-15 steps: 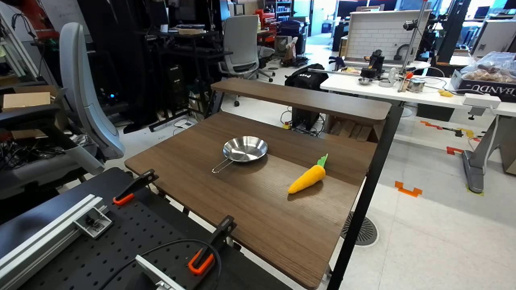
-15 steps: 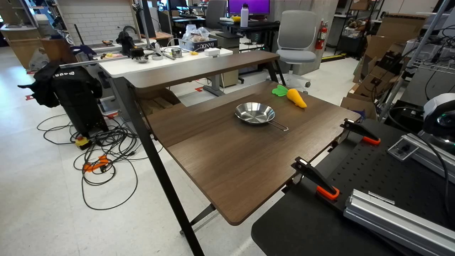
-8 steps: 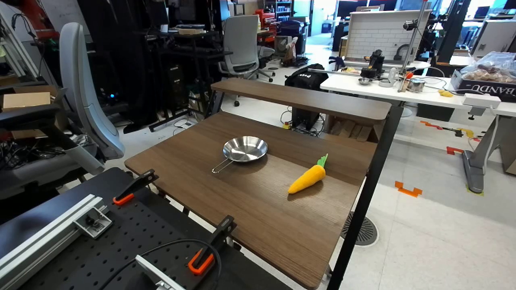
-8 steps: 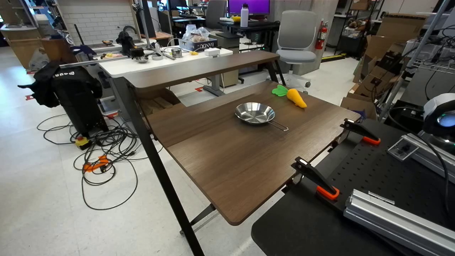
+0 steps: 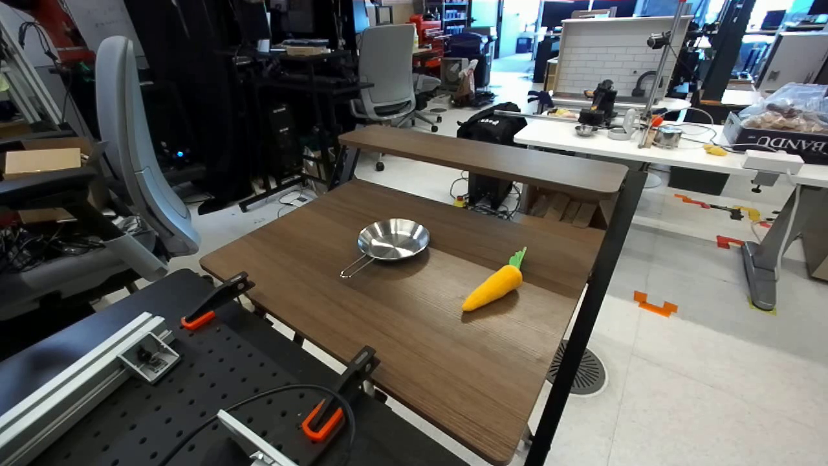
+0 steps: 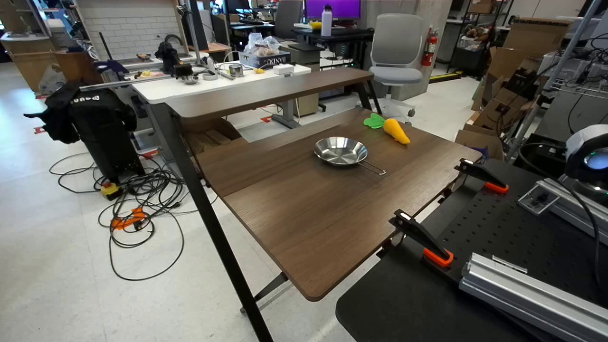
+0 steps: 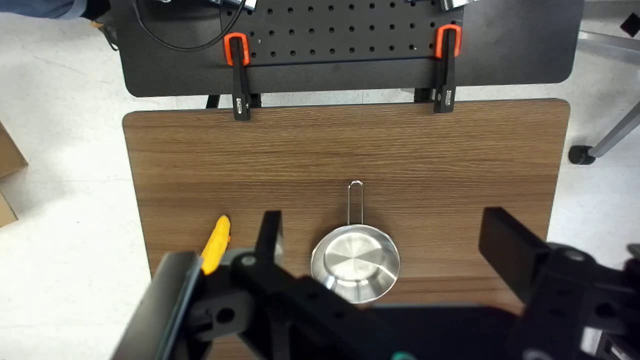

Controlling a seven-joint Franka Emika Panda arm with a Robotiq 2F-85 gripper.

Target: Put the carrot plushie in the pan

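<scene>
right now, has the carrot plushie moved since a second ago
No; in both exterior views, the carrot plushie lies on the same spot of the brown table, judged by its edges.

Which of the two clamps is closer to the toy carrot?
The left clamp in the wrist view, beside the black cable; the right clamp there sits farther from the carrot.

On the brown table (image 7: pixel 340 150) there are one carrot plushie (image 5: pixel 493 289) and one pan (image 5: pixel 393 240). At its edge are two clamps (image 7: pixel 240 75). Beside it is one black table (image 7: pixel 175 75), and above it one shelf (image 5: pixel 482 155).
</scene>
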